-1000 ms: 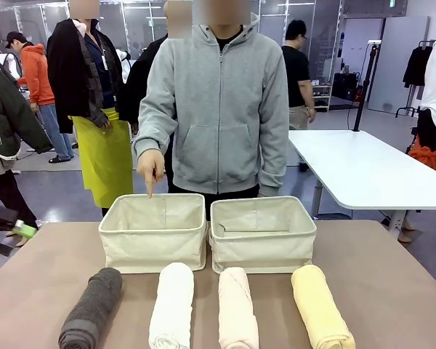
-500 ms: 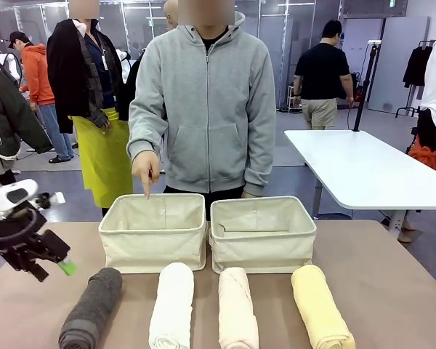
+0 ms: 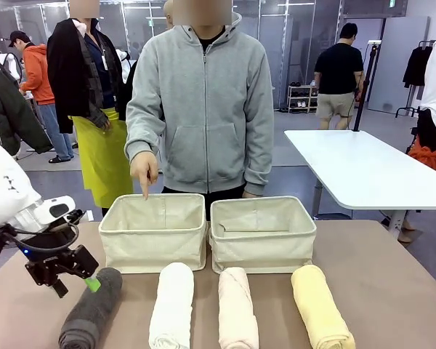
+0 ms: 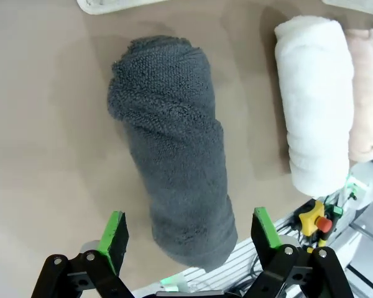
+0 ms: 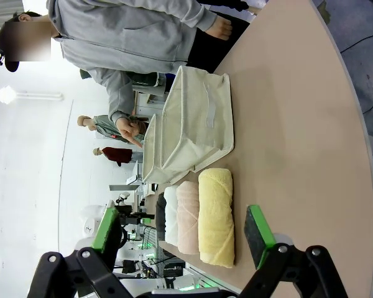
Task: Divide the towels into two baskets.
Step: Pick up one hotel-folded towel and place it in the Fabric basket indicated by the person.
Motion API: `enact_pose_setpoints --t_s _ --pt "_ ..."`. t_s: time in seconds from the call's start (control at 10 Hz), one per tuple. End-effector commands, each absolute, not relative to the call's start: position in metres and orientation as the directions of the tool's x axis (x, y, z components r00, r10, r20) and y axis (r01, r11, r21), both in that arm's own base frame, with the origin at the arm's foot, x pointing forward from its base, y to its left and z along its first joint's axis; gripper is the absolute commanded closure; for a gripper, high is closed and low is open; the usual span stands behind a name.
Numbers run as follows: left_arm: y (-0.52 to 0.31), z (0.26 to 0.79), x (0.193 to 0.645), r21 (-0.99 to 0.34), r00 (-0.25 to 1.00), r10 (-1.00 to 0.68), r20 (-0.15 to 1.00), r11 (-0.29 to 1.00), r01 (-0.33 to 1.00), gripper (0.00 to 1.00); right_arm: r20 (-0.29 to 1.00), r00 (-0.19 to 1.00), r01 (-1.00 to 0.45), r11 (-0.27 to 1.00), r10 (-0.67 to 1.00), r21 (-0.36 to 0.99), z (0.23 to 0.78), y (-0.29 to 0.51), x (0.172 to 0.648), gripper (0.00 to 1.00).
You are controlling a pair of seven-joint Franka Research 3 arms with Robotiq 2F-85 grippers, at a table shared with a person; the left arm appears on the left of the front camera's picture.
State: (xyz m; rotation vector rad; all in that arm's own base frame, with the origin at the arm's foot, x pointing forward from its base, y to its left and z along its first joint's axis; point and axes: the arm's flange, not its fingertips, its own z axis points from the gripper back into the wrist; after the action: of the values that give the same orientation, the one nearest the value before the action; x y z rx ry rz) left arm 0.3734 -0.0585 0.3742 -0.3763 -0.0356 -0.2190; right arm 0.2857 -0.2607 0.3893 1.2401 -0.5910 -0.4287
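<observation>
Left claw (image 4: 189,230) wide open, empty, hovers over the dark grey towel (image 4: 171,149), leftmost roll on the counter (image 3: 392,291); roll's long axis runs between the pads (image 4: 115,233), crosswise to their closing line, clearance hard to judge; left arm nearest.

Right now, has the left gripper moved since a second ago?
Yes. The left gripper came rightward from the picture's left edge to the far end of the dark grey towel.
</observation>
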Motion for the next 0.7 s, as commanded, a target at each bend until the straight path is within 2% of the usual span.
enact_pose_setpoints --t_s 0.0,0.2,0.6 --pt "-0.066 0.35 0.344 -0.343 0.985 -0.16 0.071 0.923 0.174 0.0 0.19 0.773 -0.022 0.274 -0.606 0.961 0.392 -0.26 0.285 0.0" --pt "-0.07 0.337 0.347 -0.31 0.992 -0.098 0.077 0.943 0.118 0.0 0.19 0.773 -0.022 0.274 -0.606 0.961 0.392 -0.26 0.285 0.0" --pt "-0.08 0.318 0.343 -0.291 0.995 -0.086 0.042 0.952 0.094 0.0 0.19 0.773 -0.022 0.274 -0.606 0.961 0.392 -0.26 0.285 0.0"
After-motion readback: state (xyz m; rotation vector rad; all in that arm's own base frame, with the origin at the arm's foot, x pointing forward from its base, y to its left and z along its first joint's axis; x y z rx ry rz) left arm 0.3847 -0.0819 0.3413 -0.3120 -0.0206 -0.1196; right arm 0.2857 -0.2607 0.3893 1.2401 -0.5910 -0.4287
